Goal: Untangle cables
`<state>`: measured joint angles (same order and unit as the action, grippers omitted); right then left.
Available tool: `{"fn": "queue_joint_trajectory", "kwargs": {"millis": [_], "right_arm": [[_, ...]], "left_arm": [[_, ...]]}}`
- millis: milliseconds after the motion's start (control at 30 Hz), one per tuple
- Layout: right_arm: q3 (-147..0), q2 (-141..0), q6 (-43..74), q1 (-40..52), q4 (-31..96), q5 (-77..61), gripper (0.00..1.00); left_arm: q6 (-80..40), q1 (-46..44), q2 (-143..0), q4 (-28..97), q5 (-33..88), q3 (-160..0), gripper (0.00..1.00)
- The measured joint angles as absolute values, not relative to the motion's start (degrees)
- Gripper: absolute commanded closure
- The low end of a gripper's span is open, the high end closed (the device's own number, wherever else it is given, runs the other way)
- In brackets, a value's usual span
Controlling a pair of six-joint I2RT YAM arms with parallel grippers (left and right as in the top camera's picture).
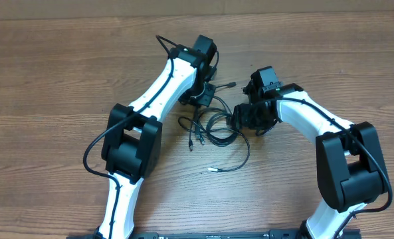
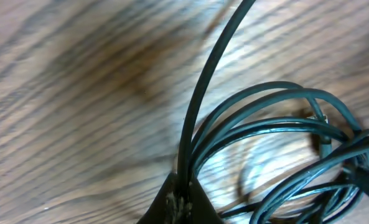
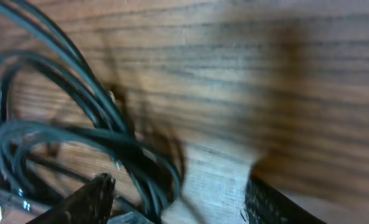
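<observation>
The cables lie bunched in loose loops on the wooden table, directly between the two grippers. The left gripper stands at the far-left edge of the bunch, jaws closed tight on one strand that runs away from its tips. The right gripper is at the right edge, jaws apart and gripping nothing; strands pass just beside one finger. A silver-tipped plug trails toward the robot. Both arms reach inward, wrists low. Judgement: the right gripper needs its own strand before any pull.
</observation>
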<state>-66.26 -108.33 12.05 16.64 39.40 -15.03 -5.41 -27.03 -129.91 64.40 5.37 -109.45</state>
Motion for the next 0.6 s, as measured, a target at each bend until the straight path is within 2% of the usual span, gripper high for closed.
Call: {"fn": "queue_joint_trajectory", "kwargs": {"millis": [233,600], "right_arm": [[-62.5,-106.91,14.33,16.64,32.08,-14.55,0.33],[-59.22,-104.62,20.82,17.02,31.55,1.67,0.28]], "left_arm": [[-6.04,-27.24,-129.49,63.53,5.39,-109.45,0.96],[-12.56,-27.24,-117.82,65.17,-0.95,-109.6,0.96]]}}
